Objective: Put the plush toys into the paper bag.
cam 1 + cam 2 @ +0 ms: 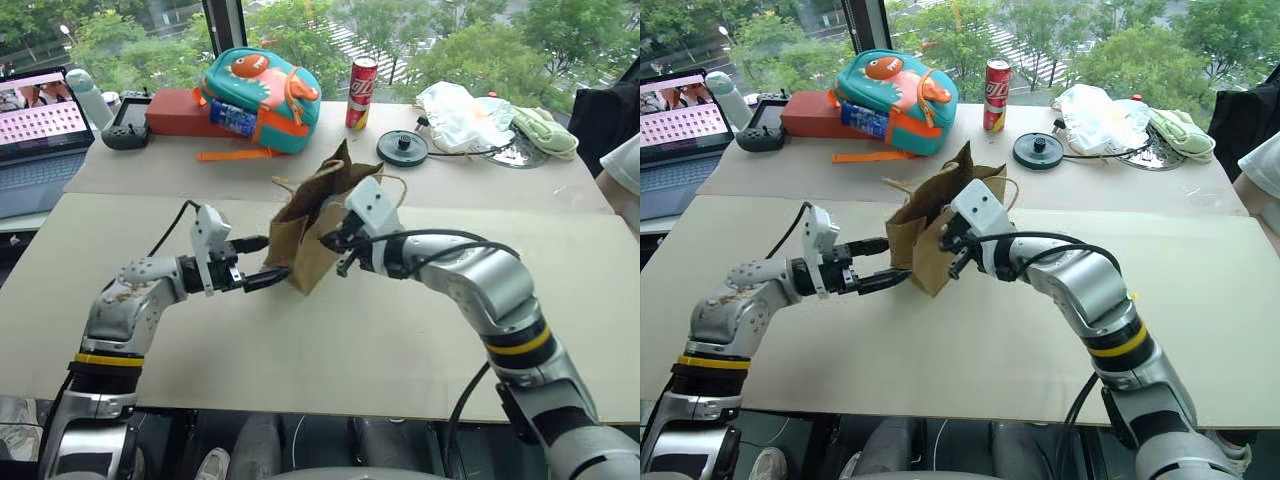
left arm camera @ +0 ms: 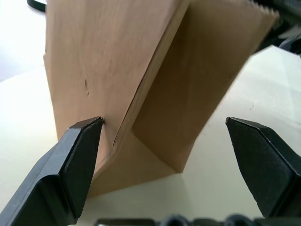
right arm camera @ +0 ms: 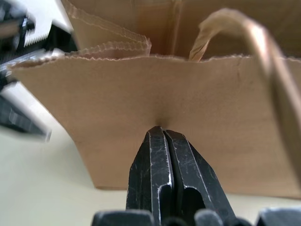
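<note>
Paper bag (image 1: 312,225) stands near the red can (image 1: 361,92), thin and easily crumpled; take it at the rim. Your right gripper (image 3: 162,134) presses its wall, fingers together; left gripper (image 1: 268,260) spans its base, fully spread.

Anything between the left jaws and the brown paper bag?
Nothing visible. The left gripper stands open with the plain brown kraft paper bag's lower corner right ahead between its jaws, one fingertip at the paper. The right gripper is shut against the bag's other side.
</note>
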